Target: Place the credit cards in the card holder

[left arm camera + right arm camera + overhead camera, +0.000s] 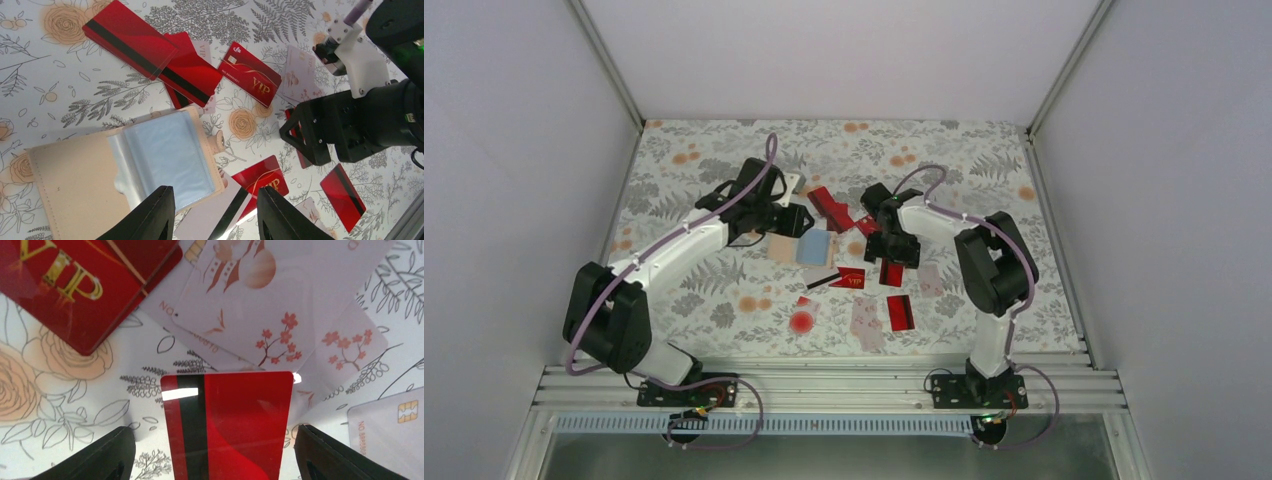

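A flowered tablecloth (714, 285) spreads between white walls (844, 50). We see both arms (674, 250) bent inward over its middle. The left gripper (215, 212) hangs released just beside the open card holder (75, 175), at the cloth's centre. The right gripper (215, 460) is spread wide either side of a red striped card (230, 425). Other credit cards (900, 312) lie scattered toward the near edge.

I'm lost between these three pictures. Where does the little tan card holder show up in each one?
Top external: the card holder lies open near the middle of the picture, slightly left.
Left wrist: lower left, its blue lining facing up.
Right wrist: not in it.
Landmark: the white card with a black stripe lies right beside the holder in both views that show it.
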You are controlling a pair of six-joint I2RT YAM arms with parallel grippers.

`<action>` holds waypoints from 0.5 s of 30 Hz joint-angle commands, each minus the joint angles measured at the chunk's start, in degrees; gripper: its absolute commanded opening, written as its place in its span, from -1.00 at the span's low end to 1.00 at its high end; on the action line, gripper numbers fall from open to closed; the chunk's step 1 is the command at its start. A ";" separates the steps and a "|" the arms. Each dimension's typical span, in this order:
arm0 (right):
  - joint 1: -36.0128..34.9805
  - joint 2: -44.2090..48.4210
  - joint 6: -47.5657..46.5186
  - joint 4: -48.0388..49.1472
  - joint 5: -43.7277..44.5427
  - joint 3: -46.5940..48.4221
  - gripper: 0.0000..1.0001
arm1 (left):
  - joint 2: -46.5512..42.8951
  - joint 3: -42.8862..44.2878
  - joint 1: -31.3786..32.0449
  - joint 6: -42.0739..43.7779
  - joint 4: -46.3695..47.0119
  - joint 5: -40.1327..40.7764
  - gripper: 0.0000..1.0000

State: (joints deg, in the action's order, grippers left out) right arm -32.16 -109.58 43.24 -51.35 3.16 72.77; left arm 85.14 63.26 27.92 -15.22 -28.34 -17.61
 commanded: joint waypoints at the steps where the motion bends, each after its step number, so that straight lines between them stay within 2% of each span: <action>1: 0.56 -1.46 0.71 -1.56 3.75 2.47 0.61 | -2.33 -1.26 0.11 0.26 0.30 0.29 -0.14; 5: 0.81 -2.59 0.35 -2.00 3.54 2.33 0.59 | -2.65 -1.48 0.16 0.46 0.38 0.53 -0.14; 11: 0.80 -3.64 0.18 1.04 1.27 -1.35 0.42 | -2.90 -1.59 0.11 0.46 0.48 0.75 -0.14; 15: 0.93 -3.21 0.03 3.58 0.46 -4.82 0.41 | -3.15 -1.69 0.12 0.65 0.22 1.07 -0.14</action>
State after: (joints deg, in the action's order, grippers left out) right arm -31.64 -110.61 43.22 -49.89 3.53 72.79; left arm 83.70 62.33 27.92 -15.22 -28.38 -17.10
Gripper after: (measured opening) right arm 0.705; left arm 0.429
